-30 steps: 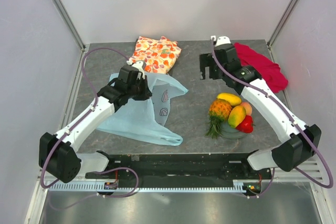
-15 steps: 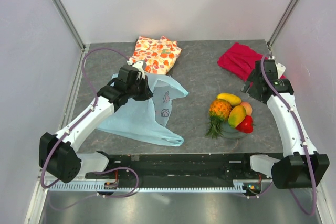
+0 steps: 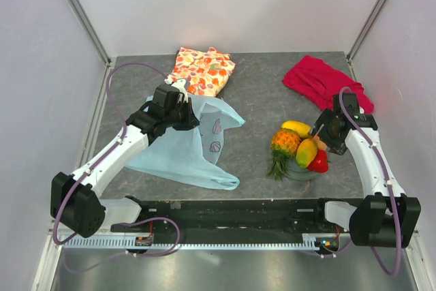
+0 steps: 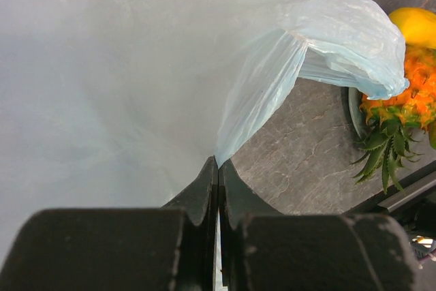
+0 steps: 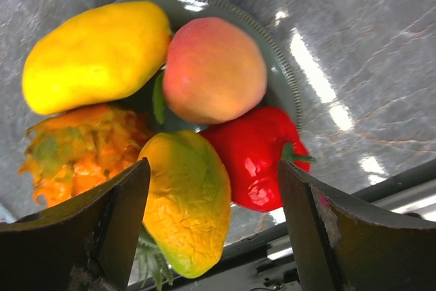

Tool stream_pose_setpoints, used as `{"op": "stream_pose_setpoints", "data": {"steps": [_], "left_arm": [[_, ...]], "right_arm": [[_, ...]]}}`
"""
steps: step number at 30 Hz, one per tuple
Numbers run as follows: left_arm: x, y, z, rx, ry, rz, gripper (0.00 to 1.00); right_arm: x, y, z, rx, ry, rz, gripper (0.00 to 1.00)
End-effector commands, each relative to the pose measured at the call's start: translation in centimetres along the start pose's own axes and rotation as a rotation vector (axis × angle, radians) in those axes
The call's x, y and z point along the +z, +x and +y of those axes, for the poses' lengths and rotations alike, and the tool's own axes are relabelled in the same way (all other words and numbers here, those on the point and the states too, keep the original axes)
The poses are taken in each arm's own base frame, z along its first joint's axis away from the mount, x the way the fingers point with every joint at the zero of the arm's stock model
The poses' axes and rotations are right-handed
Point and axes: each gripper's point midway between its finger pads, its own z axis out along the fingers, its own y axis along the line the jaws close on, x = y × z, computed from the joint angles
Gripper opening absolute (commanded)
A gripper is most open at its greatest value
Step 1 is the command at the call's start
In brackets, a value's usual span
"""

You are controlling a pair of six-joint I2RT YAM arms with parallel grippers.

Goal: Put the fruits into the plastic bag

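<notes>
My left jaws are closed, pinching a fold of the plastic bag (image 3: 187,151). The bag lies spread at 9 o'clock on the surface (image 3: 259,100), its far edge lifted. My right jaws stand wide open just above the plate (image 3: 303,174) at 4 o'clock, gripping nothing. All the fruit sits on that plate: pineapple (image 3: 284,142) at its 9 o'clock, far mango (image 3: 297,128) at 12, peach (image 3: 320,141) at 2, pepper (image 3: 317,161) at 4, and near mango (image 3: 307,150) in the middle. The floral cloth (image 3: 202,69) lies at 11 o'clock and the red cloth (image 3: 323,81) at 1.
</notes>
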Motion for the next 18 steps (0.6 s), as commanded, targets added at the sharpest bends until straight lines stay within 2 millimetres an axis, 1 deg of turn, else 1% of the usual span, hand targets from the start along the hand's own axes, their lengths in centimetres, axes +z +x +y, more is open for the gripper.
{"op": "stream_pose_setpoints", "data": {"steps": [1, 9, 12, 18], "left_arm": [[-0.5, -1.2, -1.0, -0.029, 0.045, -0.043, 0.02], [-0.5, -0.9, -0.9, -0.033, 0.043, -0.041, 0.02], [-0.5, -0.6, -0.9, -0.038, 0.046, -0.036, 0.02], [-0.4, -0.5, -1.0, -0.037, 0.056, -0.032, 0.02]], "right_arm": [[-0.6, 0.0, 1.6, 0.055, -0.096, -0.008, 0.83], [-1.3, -0.2, 2.1, 0.076, -0.126, -0.023, 0.85], [-1.6, -0.1, 1.9, 0.077, -0.123, -0.027, 0.86], [-1.4, 1.2, 1.7, 0.061, -0.138, 0.014, 0.85]]}}
